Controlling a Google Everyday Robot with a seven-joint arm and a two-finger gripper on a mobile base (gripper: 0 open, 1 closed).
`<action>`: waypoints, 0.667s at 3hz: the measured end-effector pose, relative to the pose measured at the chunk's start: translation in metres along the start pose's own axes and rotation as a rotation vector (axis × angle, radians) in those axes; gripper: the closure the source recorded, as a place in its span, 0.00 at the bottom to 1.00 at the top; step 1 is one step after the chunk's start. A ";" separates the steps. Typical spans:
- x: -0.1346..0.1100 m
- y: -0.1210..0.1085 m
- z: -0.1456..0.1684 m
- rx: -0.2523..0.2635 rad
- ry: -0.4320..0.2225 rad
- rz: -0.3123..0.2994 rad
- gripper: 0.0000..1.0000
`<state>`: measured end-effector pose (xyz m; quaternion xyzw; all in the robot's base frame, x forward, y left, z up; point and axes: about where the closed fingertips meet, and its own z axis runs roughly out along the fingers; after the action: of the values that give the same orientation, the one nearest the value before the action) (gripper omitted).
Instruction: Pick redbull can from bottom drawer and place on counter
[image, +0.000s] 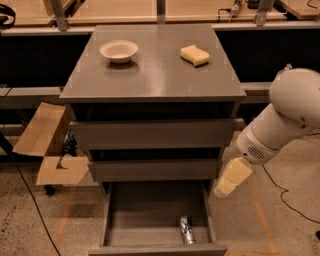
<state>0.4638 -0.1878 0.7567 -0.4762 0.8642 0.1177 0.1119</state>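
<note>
Slim silver-blue metal can (186, 229) lies ungrasped in open shallow grey drawer (145, 215) | your cream gripper (230, 179) hangs right of drawer, open-or-closed unreadable | flat grey desk (155, 70) placement pending.

A single camera looks from high up in front of the grey drawer cabinet, facing it squarely and tilted downward. The table (155, 75) lies spread out in the upper middle of the view. Below it, the drawer fronts show foreshortened. The open bottom drawer (145, 220) is seen from above, its front at the lower edge of the view. The cabinet fills most of the middle of the view. Wooden tabletops (110, 10) run along the top edge behind it, and floor shows on both sides. The white arm (285, 120) comes in from the right edge, close to the lens. Its end effector (231, 179) hangs just right of the cabinet, beside the bottom drawer's rear right corner.
</note>
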 end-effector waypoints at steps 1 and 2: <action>0.006 -0.004 0.051 -0.004 0.003 0.078 0.00; 0.005 -0.006 0.055 0.006 -0.007 0.090 0.00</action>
<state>0.4710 -0.1781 0.7022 -0.4362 0.8847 0.1218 0.1108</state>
